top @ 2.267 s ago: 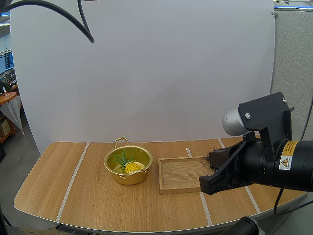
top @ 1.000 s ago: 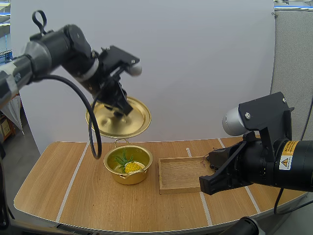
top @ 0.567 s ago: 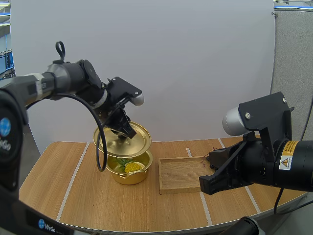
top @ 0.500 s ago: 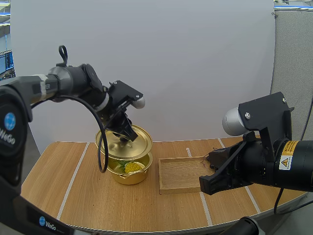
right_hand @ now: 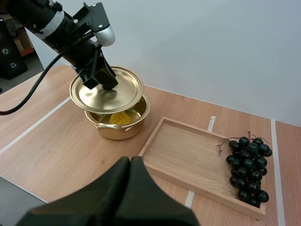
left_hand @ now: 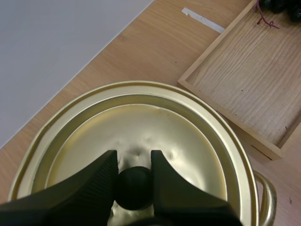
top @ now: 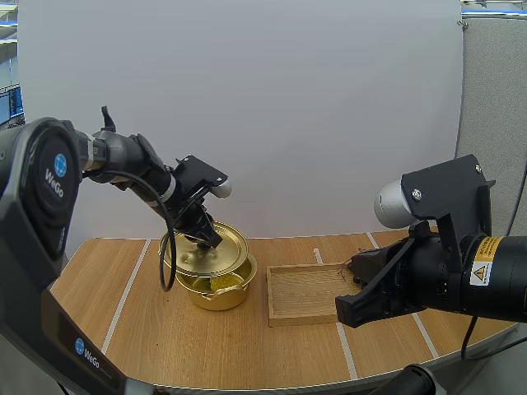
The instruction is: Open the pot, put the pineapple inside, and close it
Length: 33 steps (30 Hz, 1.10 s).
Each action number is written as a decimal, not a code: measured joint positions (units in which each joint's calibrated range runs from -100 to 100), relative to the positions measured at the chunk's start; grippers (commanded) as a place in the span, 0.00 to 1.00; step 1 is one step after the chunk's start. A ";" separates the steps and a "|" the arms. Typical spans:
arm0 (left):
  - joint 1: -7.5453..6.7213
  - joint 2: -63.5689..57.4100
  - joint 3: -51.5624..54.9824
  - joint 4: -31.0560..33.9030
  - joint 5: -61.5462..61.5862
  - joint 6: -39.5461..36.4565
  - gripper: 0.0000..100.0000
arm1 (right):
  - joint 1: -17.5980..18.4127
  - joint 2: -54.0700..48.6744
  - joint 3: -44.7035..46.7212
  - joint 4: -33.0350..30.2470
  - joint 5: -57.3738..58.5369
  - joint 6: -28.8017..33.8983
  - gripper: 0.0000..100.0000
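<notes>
left pincer clamps the black knob of the lid. the lid is knob-up, nearly level and lower than half a second ago, over the pot near the table's back edge. the pineapple shows inside through the front gap. the tray is just beside the pot, with bare table left and front. right pincer is closed on nothing.

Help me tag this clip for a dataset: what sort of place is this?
Most likely a robot lab's test bench, not a kitchen: a wooden table marked with white tape lines, the left gripper holding a gold lid by its knob just over a pot, and a wooden tray alongside.
</notes>
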 measured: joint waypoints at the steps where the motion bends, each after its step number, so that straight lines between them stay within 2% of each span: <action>1: 0.00 0.34 0.00 -0.41 0.00 0.59 0.00 | 0.00 0.00 0.00 0.00 0.00 0.00 0.00; 14: 0.00 5.45 0.10 -5.71 -0.53 5.03 0.00 | 0.00 0.00 0.00 0.00 0.00 0.00 0.00; 33: 0.02 11.46 0.10 -7.55 -1.15 5.65 0.00 | 0.00 0.00 0.00 0.00 0.00 0.00 0.00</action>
